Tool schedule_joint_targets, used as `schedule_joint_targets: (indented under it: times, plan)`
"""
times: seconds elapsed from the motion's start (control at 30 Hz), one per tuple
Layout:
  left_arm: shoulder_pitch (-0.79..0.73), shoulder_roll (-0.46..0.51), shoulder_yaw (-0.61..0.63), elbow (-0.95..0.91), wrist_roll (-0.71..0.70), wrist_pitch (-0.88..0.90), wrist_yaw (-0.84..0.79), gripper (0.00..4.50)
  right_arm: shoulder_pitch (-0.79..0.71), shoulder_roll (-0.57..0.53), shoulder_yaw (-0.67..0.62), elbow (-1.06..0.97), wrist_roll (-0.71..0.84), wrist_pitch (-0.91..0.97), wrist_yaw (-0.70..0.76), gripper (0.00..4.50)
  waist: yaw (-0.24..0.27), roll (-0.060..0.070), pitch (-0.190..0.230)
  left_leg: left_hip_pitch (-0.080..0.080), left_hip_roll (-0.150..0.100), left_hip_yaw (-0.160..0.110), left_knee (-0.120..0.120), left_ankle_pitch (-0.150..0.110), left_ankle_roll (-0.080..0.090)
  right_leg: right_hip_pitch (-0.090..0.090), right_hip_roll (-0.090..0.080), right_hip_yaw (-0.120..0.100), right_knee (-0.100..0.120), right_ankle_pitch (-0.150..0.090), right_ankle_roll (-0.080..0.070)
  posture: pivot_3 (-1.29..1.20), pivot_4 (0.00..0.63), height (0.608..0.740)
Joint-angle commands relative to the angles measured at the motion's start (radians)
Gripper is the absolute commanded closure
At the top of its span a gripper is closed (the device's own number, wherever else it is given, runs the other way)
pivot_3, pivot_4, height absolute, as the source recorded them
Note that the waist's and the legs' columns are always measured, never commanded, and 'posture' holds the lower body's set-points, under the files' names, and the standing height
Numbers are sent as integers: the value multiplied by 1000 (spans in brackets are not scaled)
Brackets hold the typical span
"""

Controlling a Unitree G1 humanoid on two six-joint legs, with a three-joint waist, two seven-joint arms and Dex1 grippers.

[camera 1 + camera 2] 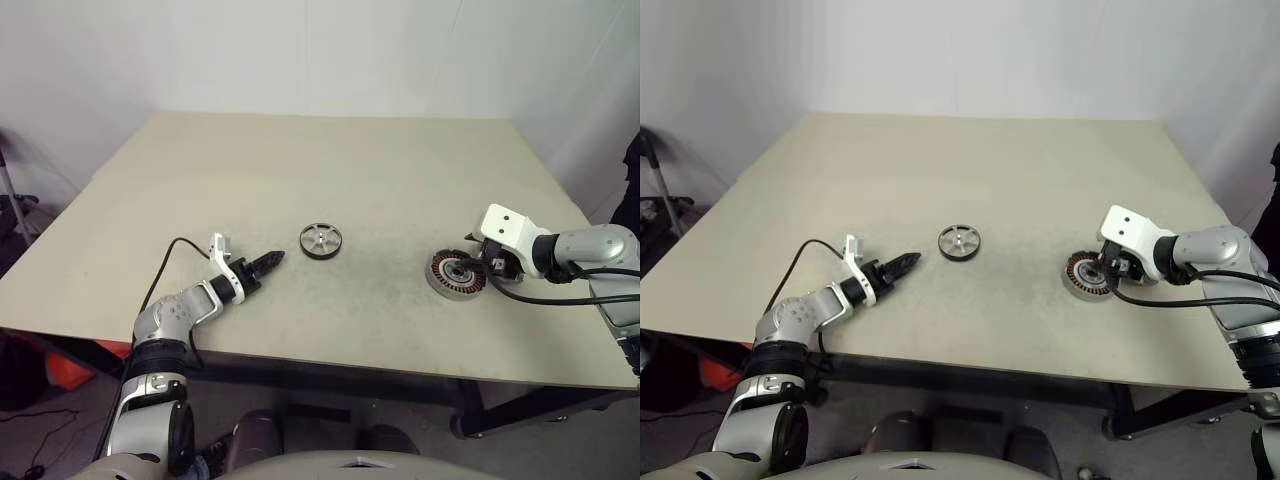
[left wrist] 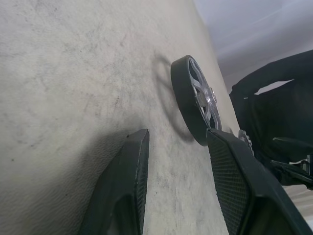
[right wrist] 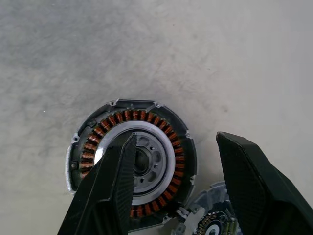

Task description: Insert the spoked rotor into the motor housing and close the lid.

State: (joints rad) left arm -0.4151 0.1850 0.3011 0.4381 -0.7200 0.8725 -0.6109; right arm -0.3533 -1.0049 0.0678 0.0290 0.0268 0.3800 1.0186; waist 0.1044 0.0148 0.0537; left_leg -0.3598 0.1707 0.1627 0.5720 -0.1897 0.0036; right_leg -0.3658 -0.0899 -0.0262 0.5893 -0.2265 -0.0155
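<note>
Fig.: assembly scene on a beige table (image 1: 330, 170), head views plus both wrist cams.

Spoked rotor (image 1: 321, 240) lies flat near table centre, untouched. Left gripper (image 1: 268, 263) sits low over the tabletop just beside it, pointing at it; fingers (image 2: 122, 191) part-open w/ nothing between them, one finger already close to the rotor's rim in the wrist view.

Motor housing (image 1: 458, 275) rests toward the table's right side, open face up, copper windings in a ring around a bare centre; well apart from the rotor. Right gripper (image 3: 171, 186) hangs above it, jaws spread fairly wide, empty. A second small part (image 3: 212, 223) lies just beside the housing, likely the lid, cut off at the frame edge.

Step in hand (judged): pick up the rotor. To do well: straddle the rim w/ both fingers, close squarely so the disc doesn't skid or tip, lift level, then carry across to the housing centre.

Room: bare tabletop between rotor and housing, no obstacles on that path. Housing is nearer the front and right edges than the rotor; keep pushes off it so it doesn't slide that way.
</note>
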Motion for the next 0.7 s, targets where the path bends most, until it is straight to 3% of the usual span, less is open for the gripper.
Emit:
schedule_joint_targets:
  times: [0.03,0.3,0.7]
  plan:
    - [10,-12,-28,31,31,1,10,2483,-23,0,-2,28,-34,-23,-25,1857,0,0,0,0,0,0,0,0,0,0,0,0,0,0,0,0,0,740]
    - [35,-14,-26,8,29,4,12,2483,72,-32,-58,-92,27,10,32,1857,2,1,-1,-1,0,1,0,-1,1,1,-1,0,0,1,-1,0,0,740]
    - [36,-15,-34,30,38,-6,9,2483,106,-24,-46,-109,47,28,59,1857,-1,1,-1,0,0,2,0,-1,2,1,-1,0,0,-2,3,0,0,740]
